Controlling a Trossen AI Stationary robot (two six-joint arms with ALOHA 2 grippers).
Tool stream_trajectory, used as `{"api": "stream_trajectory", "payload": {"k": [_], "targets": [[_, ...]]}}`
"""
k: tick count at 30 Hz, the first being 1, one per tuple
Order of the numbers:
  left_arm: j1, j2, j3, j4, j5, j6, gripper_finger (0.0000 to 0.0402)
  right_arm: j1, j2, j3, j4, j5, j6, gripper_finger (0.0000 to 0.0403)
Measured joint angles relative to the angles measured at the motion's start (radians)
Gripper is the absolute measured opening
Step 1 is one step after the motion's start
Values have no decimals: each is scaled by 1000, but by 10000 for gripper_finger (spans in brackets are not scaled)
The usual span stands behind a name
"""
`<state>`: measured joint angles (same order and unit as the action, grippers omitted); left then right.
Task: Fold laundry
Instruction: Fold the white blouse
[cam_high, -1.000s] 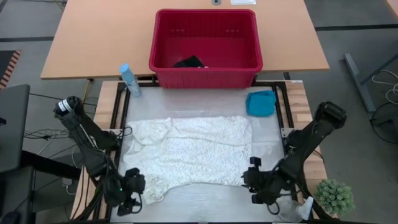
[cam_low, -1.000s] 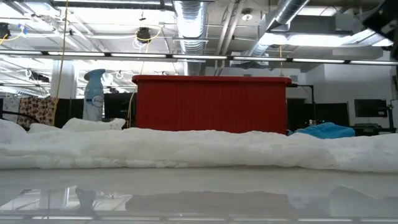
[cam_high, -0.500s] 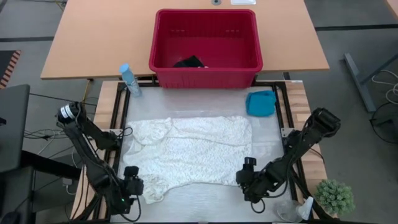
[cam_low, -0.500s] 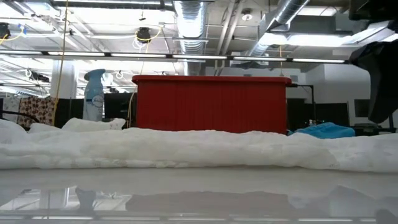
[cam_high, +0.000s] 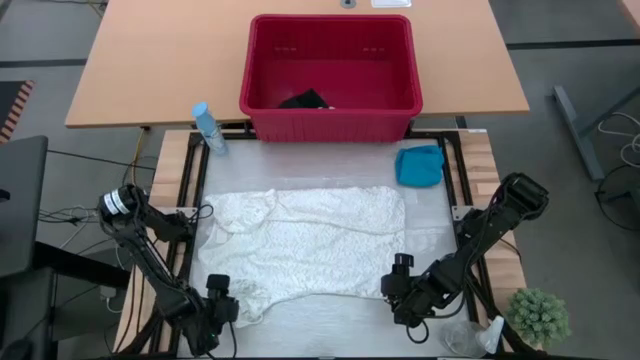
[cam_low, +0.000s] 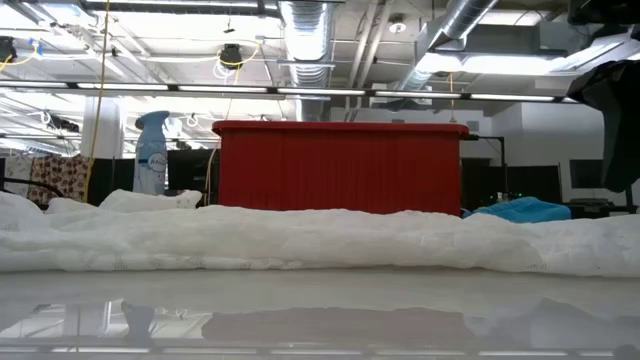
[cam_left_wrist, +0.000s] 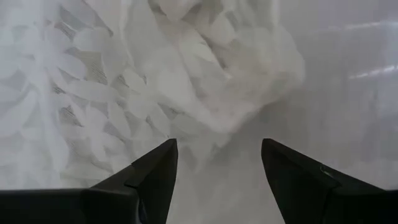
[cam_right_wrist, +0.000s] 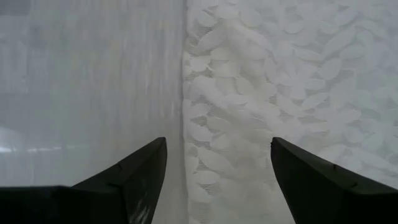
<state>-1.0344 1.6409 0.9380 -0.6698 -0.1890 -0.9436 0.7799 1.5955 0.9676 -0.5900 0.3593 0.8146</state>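
Both claws released: left claw (cam_high: 222, 301) and right claw (cam_high: 398, 279) at the large cream-white lacy cloth's (cam_high: 305, 242) lower-frame corners. Pinch each corner fully before lifting.

My dark left gripper (cam_high: 213, 305) hung low at the near left corner, jaws partly open. My dark right gripper (cam_high: 398, 290) crouched near right, jaws parted wider, holding nothing.
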Motion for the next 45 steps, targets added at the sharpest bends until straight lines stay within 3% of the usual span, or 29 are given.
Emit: {"api": "stream_trajectory", "payload": {"k": [10,26,45], "targets": [[-3,-2,0,77,-156,16,224,24,12,0,-41,-51,-6,311],[-6,-2,-1,36,-76,102,224,40,80,-3,-42,-101,-11,311],[-10,42,-41,106,-98,164,224,42,80,-3,-45,-99,1,311]]}}
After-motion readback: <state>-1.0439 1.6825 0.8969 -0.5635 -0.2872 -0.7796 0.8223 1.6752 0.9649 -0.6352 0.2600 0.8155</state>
